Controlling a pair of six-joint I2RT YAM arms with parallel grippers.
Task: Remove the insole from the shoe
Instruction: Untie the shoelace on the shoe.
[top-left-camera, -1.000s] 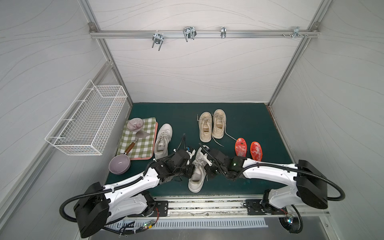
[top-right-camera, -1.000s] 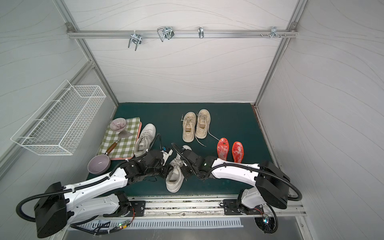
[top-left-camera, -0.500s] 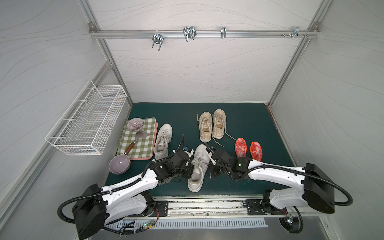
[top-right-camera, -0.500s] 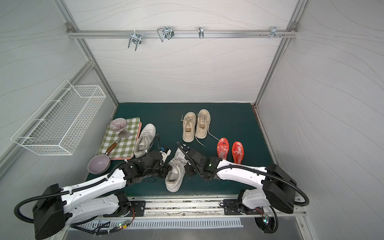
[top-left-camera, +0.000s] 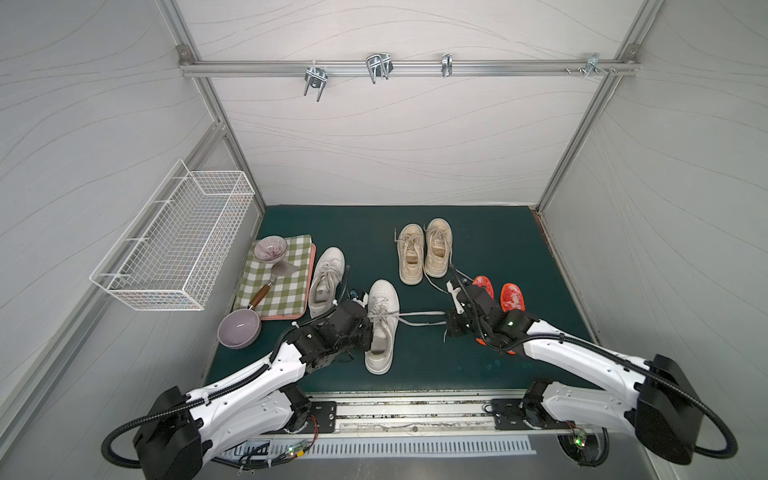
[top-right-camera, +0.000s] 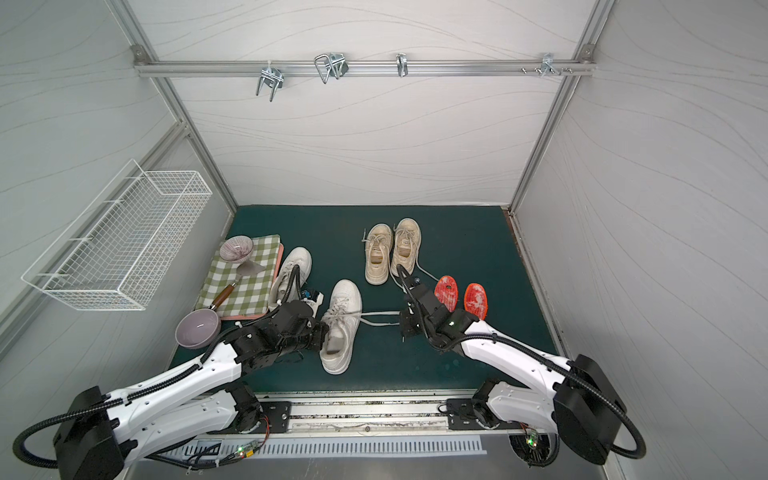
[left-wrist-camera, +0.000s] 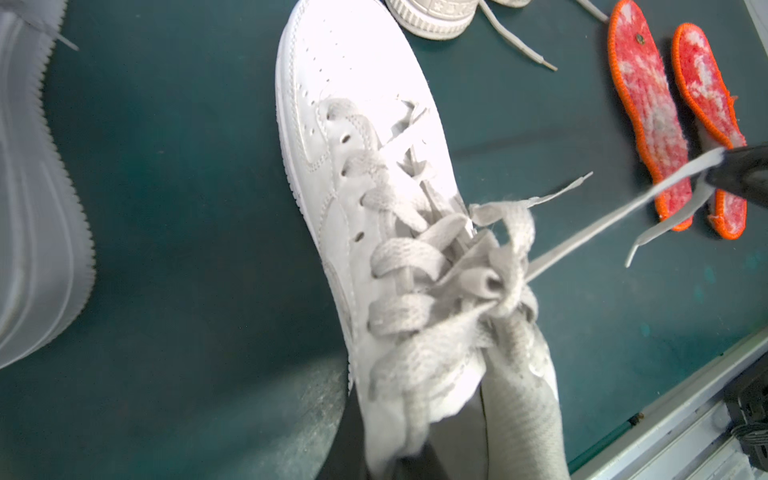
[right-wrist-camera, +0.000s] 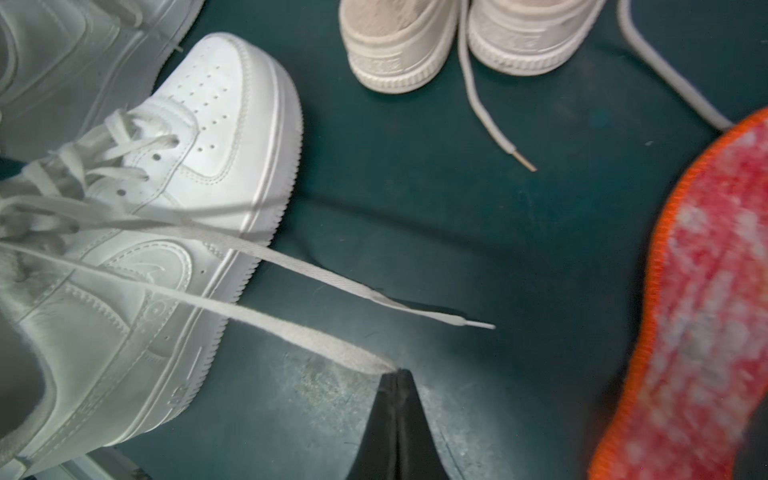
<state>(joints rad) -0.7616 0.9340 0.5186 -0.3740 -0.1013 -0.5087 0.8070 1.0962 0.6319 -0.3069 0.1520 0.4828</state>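
A white lace-up shoe (top-left-camera: 383, 316) (top-right-camera: 344, 318) lies on the green mat, toe pointing to the back. My left gripper (top-left-camera: 367, 337) (left-wrist-camera: 386, 461) is shut on the shoe's left upper edge beside the tongue. To the shoe's right, my right gripper (top-left-camera: 447, 328) (right-wrist-camera: 397, 374) is shut on one end of its shoelace (top-left-camera: 419, 312) (right-wrist-camera: 291, 336), which stretches taut from the knot (left-wrist-camera: 498, 286). The other lace end (right-wrist-camera: 415, 309) lies loose on the mat. The insole inside the shoe is hidden.
A second white shoe (top-left-camera: 327, 282) lies left of my left wrist, and a beige pair (top-left-camera: 424, 251) stands behind. Two red-orange insoles (top-left-camera: 512, 297) lie by my right wrist. A checked cloth (top-left-camera: 286, 286) holds a bowl and a spatula; a purple bowl (top-left-camera: 240, 328) sits in front of it. A wire basket (top-left-camera: 178, 241) hangs on the left wall.
My right gripper has moved right, away from the shoe, drawing the lace out taut. The shoe has straightened on the mat. My left gripper stays on the shoe.
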